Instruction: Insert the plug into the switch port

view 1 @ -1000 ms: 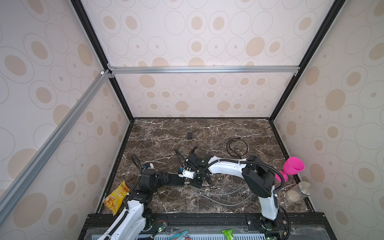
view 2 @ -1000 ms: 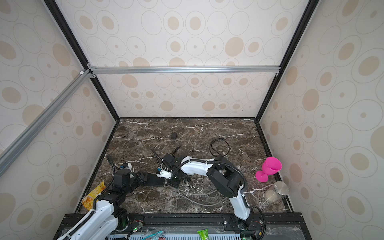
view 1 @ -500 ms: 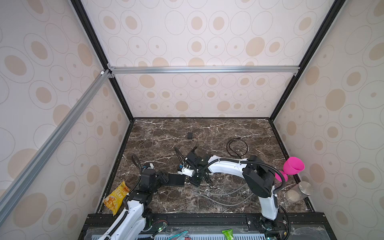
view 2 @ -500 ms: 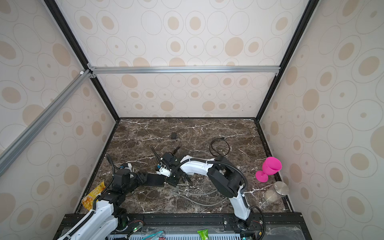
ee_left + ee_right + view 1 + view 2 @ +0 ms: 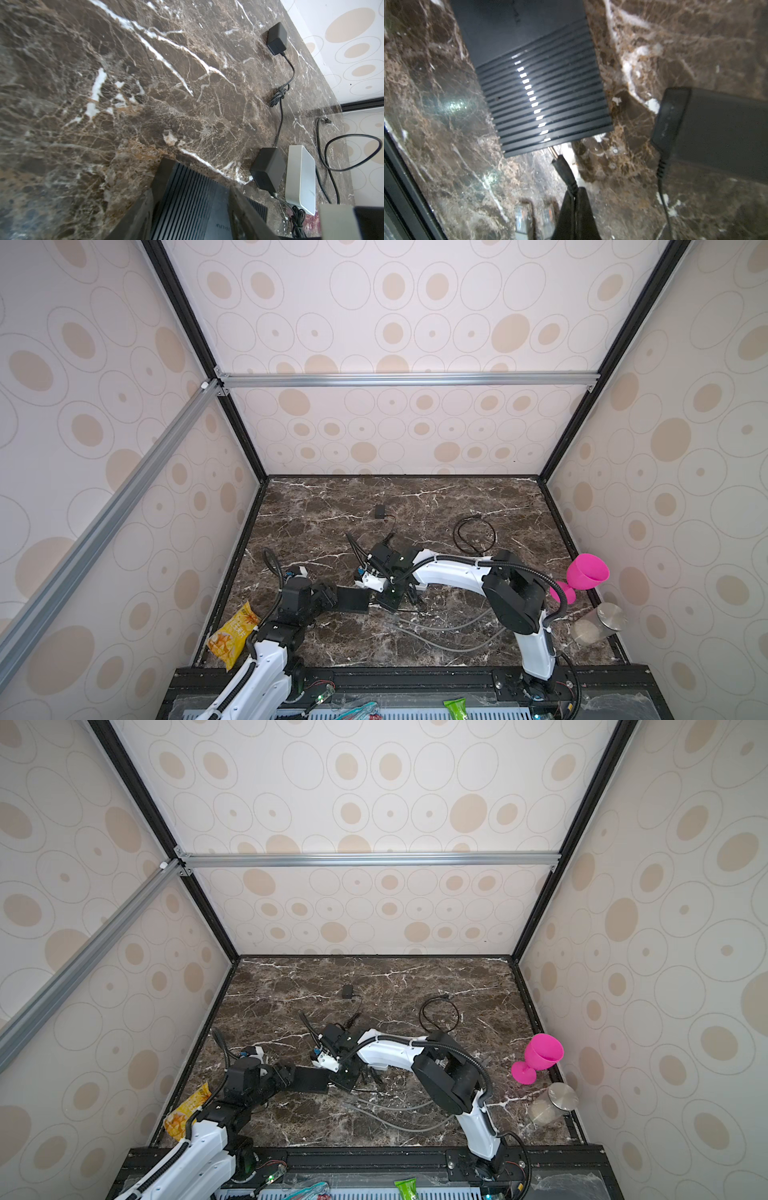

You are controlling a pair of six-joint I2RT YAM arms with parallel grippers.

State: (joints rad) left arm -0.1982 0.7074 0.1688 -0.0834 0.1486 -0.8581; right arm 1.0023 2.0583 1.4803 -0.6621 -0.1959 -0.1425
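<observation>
The black ribbed switch (image 5: 352,598) (image 5: 309,1080) lies on the marble floor. My left gripper (image 5: 192,199) (image 5: 328,597) is part open around it, one finger along each side. In the right wrist view the switch (image 5: 544,97) fills the middle. My right gripper (image 5: 576,193) (image 5: 388,603) is shut on the cable just behind the black barrel plug (image 5: 562,167). The plug's bare metal tip reaches the switch's near edge. The port itself is hidden.
A black power adapter (image 5: 268,168) (image 5: 708,128) and a white box (image 5: 300,176) lie beside the switch. Farther back are another adapter (image 5: 379,512) and a black cable loop (image 5: 473,535). Grey cables (image 5: 449,635), a snack packet (image 5: 232,635), a pink goblet (image 5: 586,574) and a metal-lidded jar (image 5: 598,622) lie nearer the edges.
My right wrist has edged slightly left and away from the front, toward the switch. The left arm and the switch have stayed where they were.
</observation>
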